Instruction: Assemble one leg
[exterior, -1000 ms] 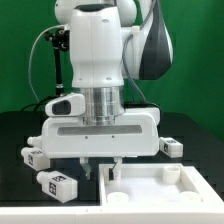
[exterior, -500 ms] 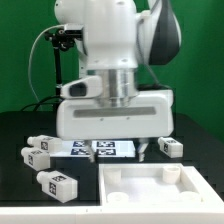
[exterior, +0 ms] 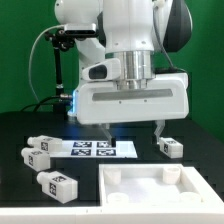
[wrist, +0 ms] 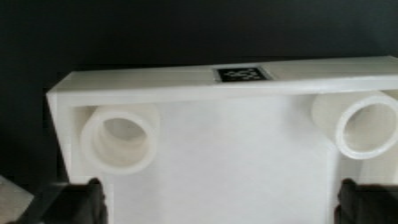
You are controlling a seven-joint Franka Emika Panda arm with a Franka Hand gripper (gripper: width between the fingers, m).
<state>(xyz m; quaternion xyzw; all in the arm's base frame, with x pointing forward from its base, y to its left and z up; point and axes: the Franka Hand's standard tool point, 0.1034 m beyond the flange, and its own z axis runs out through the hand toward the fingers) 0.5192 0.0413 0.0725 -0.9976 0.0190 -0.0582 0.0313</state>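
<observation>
Several legs, small white square posts with black-and-white tags, lie on the black table in the exterior view. One leg (exterior: 170,147) is at the right, close beside my left fingertip. Three more are at the left: one (exterior: 45,145), one (exterior: 34,156) and one nearer the front (exterior: 55,184). My gripper (exterior: 133,135) hangs open and empty above the table behind the large white panel (exterior: 160,186). In the wrist view the gripper (wrist: 224,205) is spread wide, with its dark fingertips (wrist: 80,200) at the picture's sides. Part of a leg shows at the lower left edge of the wrist view.
The marker board (exterior: 100,149) lies flat on the table under the gripper. The white panel with a raised rim (wrist: 231,130) fills the wrist view, showing two round sockets (wrist: 121,138) and a tag (wrist: 240,74). A green wall stands behind.
The gripper has risen from the panel's far edge and moved toward the exterior view's right, uncovering the marker board. It has opened wide and is empty. The legs have not moved.
</observation>
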